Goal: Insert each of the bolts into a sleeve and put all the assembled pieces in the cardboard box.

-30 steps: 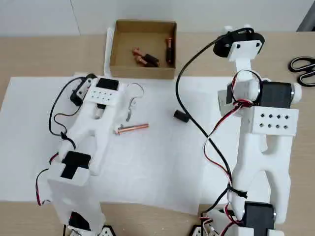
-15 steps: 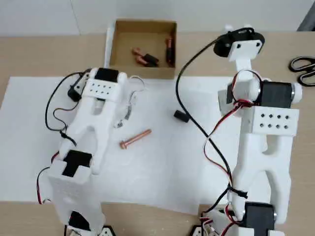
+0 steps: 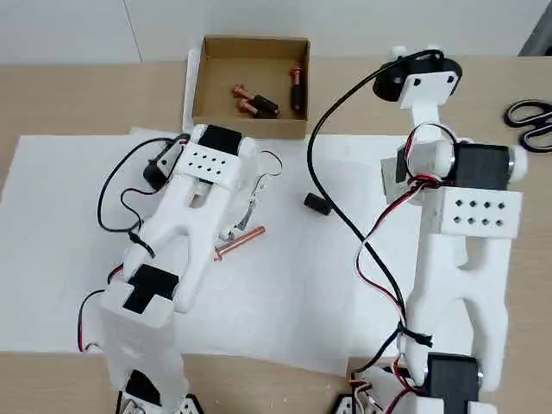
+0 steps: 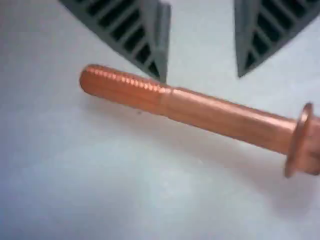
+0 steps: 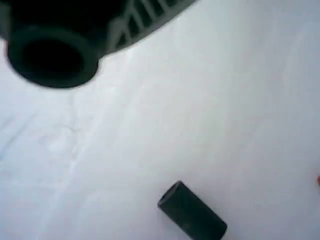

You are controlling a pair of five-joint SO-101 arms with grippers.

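Presently, assembled pieces [image 3: 257,104] lie in the cardboard box [image 3: 197,95]. One bolt [image 3: 240,242] and one sleeve [image 3: 317,204] remain loose, apart, on the white sheet [image 3: 293,293]. The left tool [image 4: 200,62] is open just over the bolt, gripping nothing.

Light wood counter [image 3: 69,95], most of it covered by a white paper sheet [image 3: 293,285]. Plain white wall [image 3: 86,26] runs along the far edge. Black-handled scissors [image 3: 530,121] lie at the right edge. Even light, soft shadows.
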